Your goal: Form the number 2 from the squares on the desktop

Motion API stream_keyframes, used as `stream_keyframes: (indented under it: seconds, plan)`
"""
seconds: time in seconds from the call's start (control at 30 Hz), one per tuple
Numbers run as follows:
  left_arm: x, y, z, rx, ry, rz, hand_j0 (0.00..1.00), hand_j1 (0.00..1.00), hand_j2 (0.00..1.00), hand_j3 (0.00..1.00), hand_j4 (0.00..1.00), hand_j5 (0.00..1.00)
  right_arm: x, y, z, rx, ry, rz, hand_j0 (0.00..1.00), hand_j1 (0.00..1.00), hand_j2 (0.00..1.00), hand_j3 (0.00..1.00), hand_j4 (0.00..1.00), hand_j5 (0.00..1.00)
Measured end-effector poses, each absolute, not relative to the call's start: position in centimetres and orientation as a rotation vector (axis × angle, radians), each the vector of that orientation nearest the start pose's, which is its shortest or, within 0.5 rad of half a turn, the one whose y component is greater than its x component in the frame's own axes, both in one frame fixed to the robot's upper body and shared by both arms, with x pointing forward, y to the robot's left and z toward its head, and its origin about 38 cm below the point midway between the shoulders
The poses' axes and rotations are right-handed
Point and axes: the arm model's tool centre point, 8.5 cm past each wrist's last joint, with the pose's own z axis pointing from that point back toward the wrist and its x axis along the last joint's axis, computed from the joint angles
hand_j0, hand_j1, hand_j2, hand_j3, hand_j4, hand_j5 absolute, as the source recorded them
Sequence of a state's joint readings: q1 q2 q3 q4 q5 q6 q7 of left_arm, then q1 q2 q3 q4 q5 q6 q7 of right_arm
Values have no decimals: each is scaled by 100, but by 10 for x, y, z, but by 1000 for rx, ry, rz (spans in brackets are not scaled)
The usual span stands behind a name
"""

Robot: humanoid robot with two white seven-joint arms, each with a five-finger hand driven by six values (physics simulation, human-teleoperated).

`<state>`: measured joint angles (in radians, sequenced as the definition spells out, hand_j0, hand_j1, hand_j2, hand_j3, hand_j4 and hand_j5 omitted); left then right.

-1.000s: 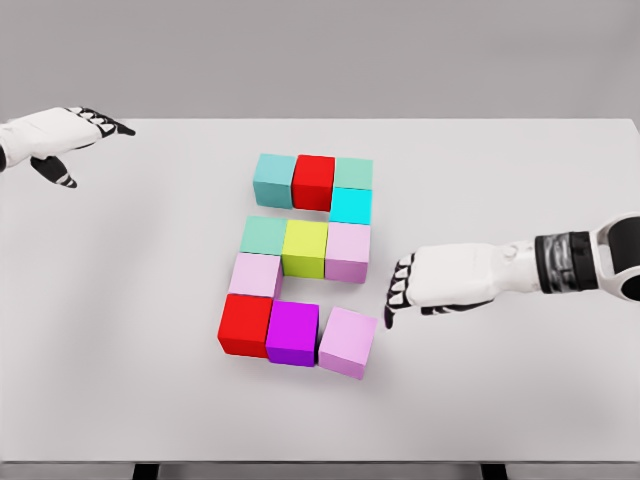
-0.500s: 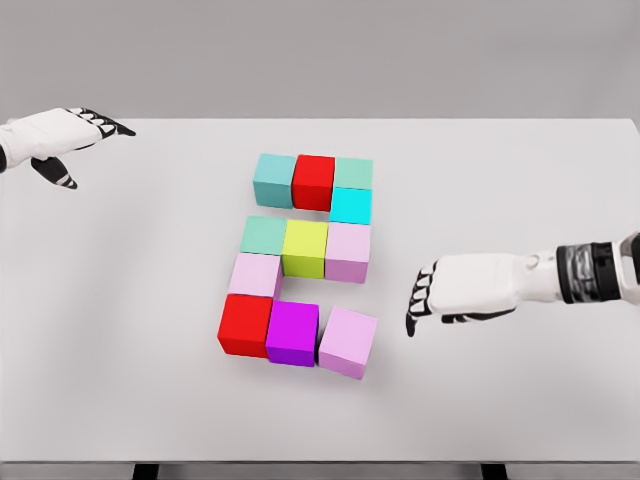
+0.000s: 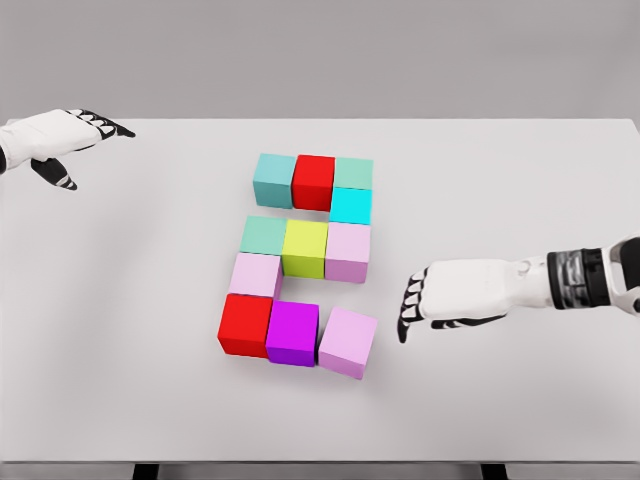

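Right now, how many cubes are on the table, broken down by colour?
Teal/green: 3
Red: 2
Cyan: 1
Yellow-green: 1
Pale pink: 3
Magenta: 1
Total: 11

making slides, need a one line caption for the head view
Colored cubes form a 2 on the white table; open right hand beside it, left hand far left.

This is a simulated test bench, not a lived-in room: a plain, flat white rectangular tabletop (image 3: pixel 520 180) stands before a featureless grey backdrop (image 3: pixel 320 50), with even, shadowless rendered lighting. The only furnishings are smooth, uniformly coloured cubes (image 3: pixel 300 260) in teal, red, cyan, yellow-green, pink and magenta, without texture or wear, which is typical of a physics simulator's robot-manipulation scene.
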<state>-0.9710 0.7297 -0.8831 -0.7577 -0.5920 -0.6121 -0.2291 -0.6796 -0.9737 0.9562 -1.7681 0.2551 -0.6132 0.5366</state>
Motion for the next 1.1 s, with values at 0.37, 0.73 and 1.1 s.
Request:
stream_keyframes:
  seconds: [0.37,0.73,1.1]
  plan:
    - [520,409,195,733,-1114,-1887,100,100,100,100,100,100,343,-226,182,-73,1761,-3010,60,60,60,60,60,60]
    - [520,411,196,736,-1114,-1881,100,100,100,100,100,100,344,-221,180,-79,1765,-2996,60,60,60,60,60,60]
    - [520,412,197,738,-1114,-1875,100,100,100,100,100,100,344,-214,180,-91,1780,-2977,60,60,60,60,60,60]
